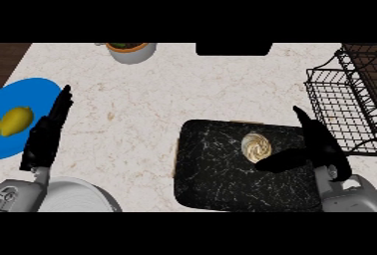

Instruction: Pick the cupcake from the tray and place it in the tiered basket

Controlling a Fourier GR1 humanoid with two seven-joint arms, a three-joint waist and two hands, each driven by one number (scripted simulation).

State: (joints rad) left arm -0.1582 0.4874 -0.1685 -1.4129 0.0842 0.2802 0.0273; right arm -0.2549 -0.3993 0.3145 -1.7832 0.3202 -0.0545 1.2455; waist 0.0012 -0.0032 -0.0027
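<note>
Head view shows the right hand [313, 152] open, holding nothing, thumb at four o'clock of the cream-swirled cupcake [256, 146] on the black marbled tray [213, 174], seemingly poised to grasp.

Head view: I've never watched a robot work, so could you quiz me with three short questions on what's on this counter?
1. True or false: the cupcake sits on the black tray.
2. Which hand is nearest the cupcake? A) the left hand B) the right hand
3. Fill in: the yellow fruit lies on a ____ plate.

Key:
1. True; it has not been lifted.
2. B; its thumb reaches toward the cupcake, and the wire tiered basket stands just beyond it. The left hand is open at the view's left.
3. Blue.
</note>
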